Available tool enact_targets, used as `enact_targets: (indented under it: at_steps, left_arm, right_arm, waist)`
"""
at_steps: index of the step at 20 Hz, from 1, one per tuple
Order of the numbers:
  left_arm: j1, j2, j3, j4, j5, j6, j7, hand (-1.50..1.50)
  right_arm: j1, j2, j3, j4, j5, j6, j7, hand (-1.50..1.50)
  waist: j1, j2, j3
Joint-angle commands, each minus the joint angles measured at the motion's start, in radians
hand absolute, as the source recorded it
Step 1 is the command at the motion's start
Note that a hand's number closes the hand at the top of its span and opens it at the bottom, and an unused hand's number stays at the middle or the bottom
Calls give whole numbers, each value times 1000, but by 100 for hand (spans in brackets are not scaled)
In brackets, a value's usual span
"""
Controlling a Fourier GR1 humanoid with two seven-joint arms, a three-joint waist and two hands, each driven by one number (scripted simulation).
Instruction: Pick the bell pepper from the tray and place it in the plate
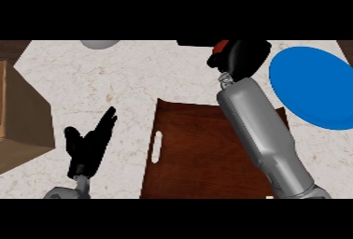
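Observation:
A red bell pepper [221, 45] shows only as a small patch at the top of the head view, with my right hand [240, 56] curled round it and hiding most of it. That hand is beyond the far edge of the brown wooden tray [200, 154], lifted above the counter. The blue plate [314, 86] lies to the right of the hand, near the view's right edge. My left hand [89, 144] rests open at the lower left, fingers up, beside the tray's left edge.
A grey rounded object [100, 44] peeks in at the top left. A brown wooden surface [21, 121] borders the counter on the left. The right forearm [265, 140] crosses above the tray's right side.

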Motion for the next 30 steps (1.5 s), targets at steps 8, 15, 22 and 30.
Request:
enact_targets:
  at_steps: [8, 15, 22, 30]
  left_arm:
    - [38, 11, 10, 4, 10, -10, 28, 0]
    - [33, -2, 33, 30, 18, -9, 7, 0]
    - [38, -26, 15, -1, -20, 28, 39, 0]
    - [28, -37, 21, 53, -29, 12, -2, 0]
  right_arm:
    - [61, -41, -249, 43, 186, -414, 121, 150]
    - [168, -132, -415, 99, 211, -593, 9, 150]
    - [159, -272, -489, 289, 2, -701, -205, 150]
    - [115, -381, -597, 449, -269, -629, -325, 150]
  waist:
    - [-30, 0, -4]
    - [-42, -1, -4]
    - [-41, -8, -3]
    - [-39, 0, -2]
